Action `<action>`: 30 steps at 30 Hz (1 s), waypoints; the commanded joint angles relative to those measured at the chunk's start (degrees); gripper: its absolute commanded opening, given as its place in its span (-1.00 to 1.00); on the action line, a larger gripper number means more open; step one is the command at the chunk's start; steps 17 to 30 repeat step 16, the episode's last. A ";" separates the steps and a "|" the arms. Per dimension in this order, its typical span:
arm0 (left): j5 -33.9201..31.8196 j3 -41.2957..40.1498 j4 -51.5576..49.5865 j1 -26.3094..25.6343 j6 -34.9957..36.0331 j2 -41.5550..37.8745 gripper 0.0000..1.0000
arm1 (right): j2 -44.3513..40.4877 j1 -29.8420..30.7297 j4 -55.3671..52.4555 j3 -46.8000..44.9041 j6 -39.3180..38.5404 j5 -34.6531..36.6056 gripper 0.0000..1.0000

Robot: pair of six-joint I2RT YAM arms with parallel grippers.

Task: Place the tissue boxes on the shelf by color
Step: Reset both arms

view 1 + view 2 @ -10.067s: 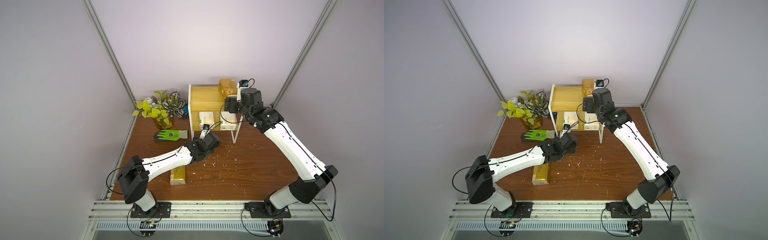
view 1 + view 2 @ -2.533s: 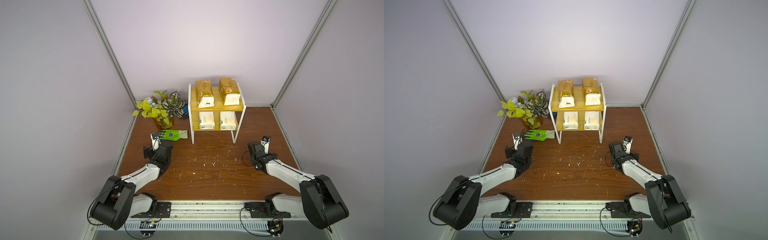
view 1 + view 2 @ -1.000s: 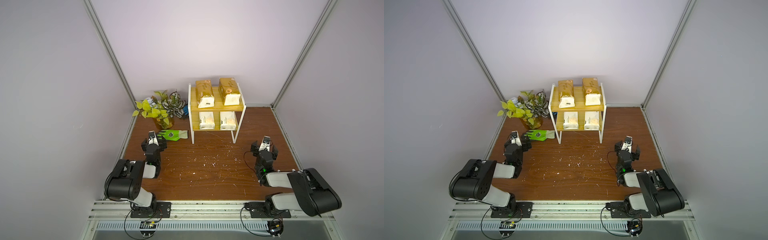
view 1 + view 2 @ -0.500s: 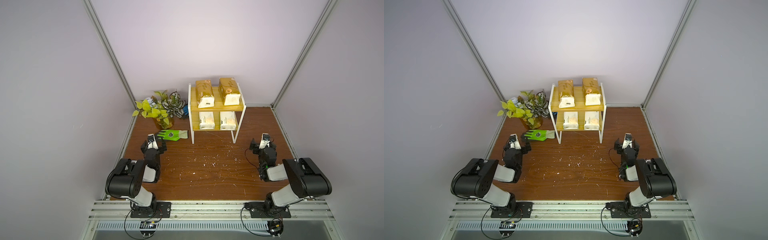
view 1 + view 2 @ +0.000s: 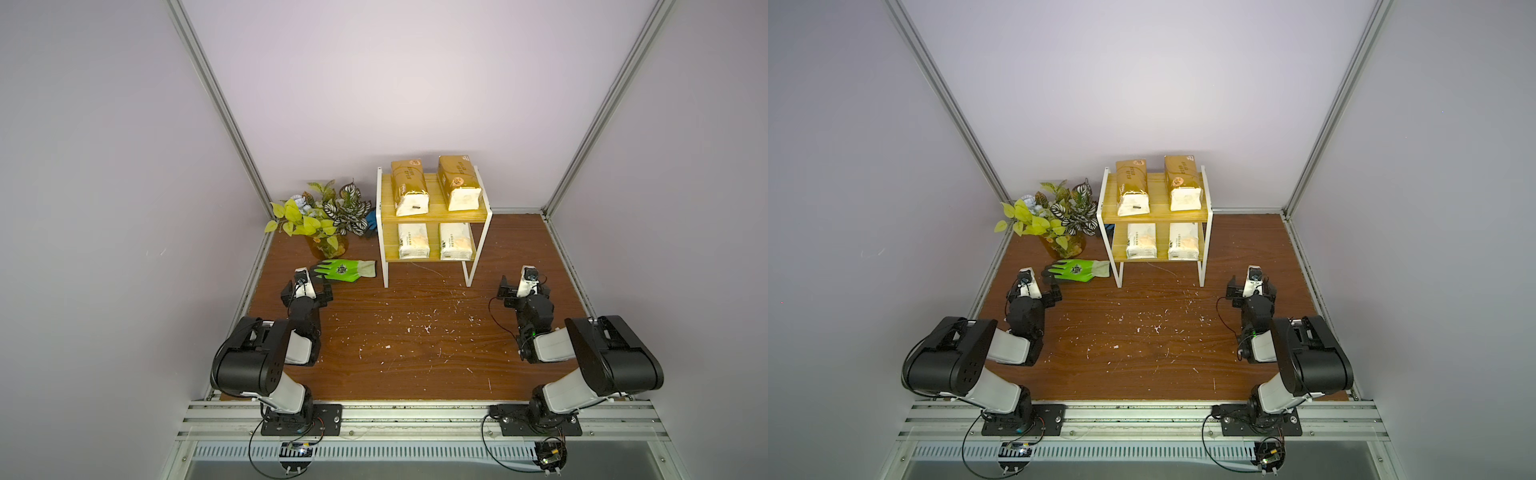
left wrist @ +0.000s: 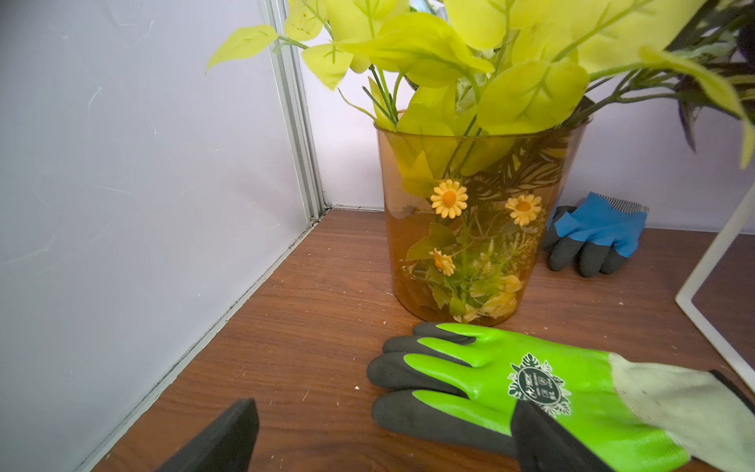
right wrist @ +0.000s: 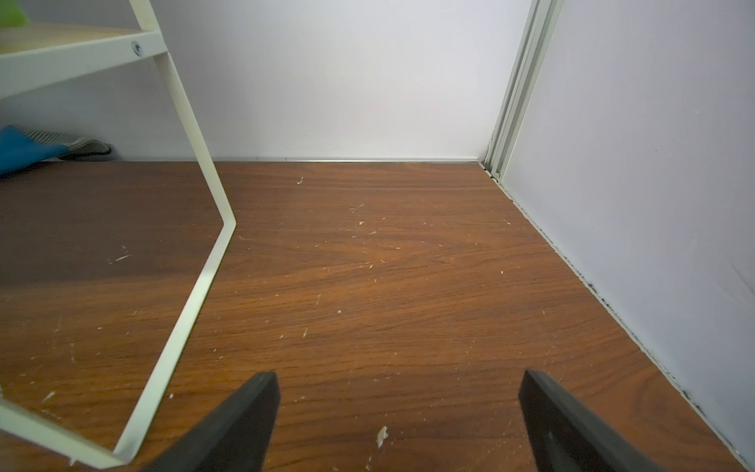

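As the tissue boxes sit sorted on the shelf, the left end effector and right end effector, wide open and empty, should just rest.

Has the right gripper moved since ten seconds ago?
Yes. The right gripper was up at the shelf; now it sits open and empty, low over the table, pulled back toward the robot's base.
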 commanded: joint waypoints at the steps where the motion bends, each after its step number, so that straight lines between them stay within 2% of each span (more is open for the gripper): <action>1: -0.61 0.42 1.77 -0.39 0.74 0.66 1.00 | -0.11 -0.14 3.22 -0.04 0.66 -0.56 0.98; 8: -0.31 0.66 1.45 -0.23 0.69 0.79 1.00 | 0.00 -0.14 3.12 -0.01 0.66 -0.52 0.98; 11: 2.60 1.12 0.16 1.26 -0.34 0.66 1.00 | 0.05 -0.08 3.10 0.05 0.65 -0.49 0.99; 30: 2.62 0.78 0.51 1.37 -0.32 0.42 1.00 | -0.02 -0.09 3.10 0.05 0.65 -0.48 0.98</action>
